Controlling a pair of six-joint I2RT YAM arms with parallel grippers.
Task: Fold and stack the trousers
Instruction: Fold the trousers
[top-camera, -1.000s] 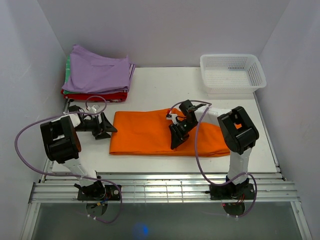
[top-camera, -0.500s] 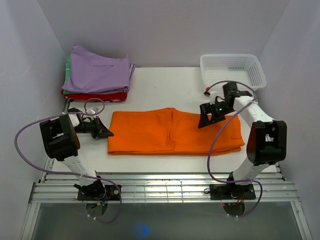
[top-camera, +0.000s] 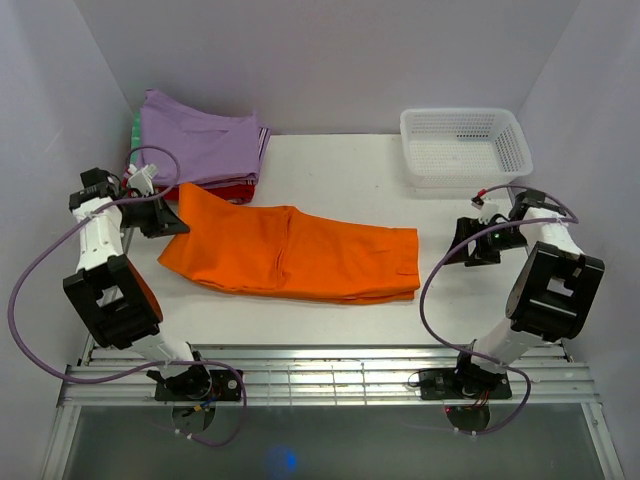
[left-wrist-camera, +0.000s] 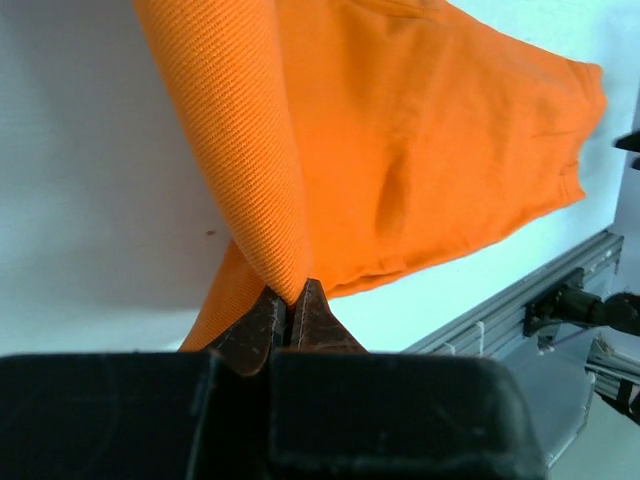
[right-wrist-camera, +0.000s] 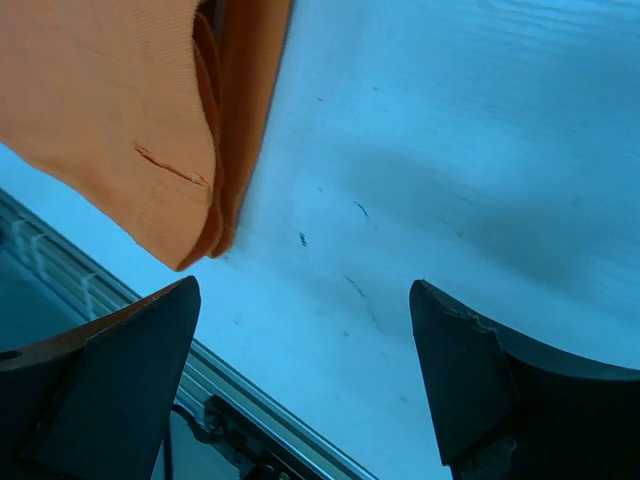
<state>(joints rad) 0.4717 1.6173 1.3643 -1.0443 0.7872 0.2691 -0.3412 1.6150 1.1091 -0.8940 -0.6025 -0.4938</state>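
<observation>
The folded bright orange trousers (top-camera: 300, 252) lie slantwise across the white table, their left end lifted. My left gripper (top-camera: 172, 220) is shut on that left end, close to the stack of folded garments. In the left wrist view the cloth (left-wrist-camera: 400, 150) is pinched between the closed fingertips (left-wrist-camera: 262, 325) and hangs away from them. My right gripper (top-camera: 466, 247) stands open above bare table, a little right of the trousers' right end. The right wrist view shows the trousers' corner (right-wrist-camera: 130, 120) at upper left and nothing between the wide-spread fingers (right-wrist-camera: 450, 350).
A stack of folded garments with a lilac-purple one (top-camera: 195, 145) on top sits at the back left, red (top-camera: 215, 192) beneath. A white mesh basket (top-camera: 465, 145) stands at the back right. The metal rail (top-camera: 320, 380) runs along the near edge. Walls close in left and right.
My left gripper closed on the trousers' left end and pulled it up and back left, dragging the whole garment left. My right gripper let go, opened, and withdrew to the right.
</observation>
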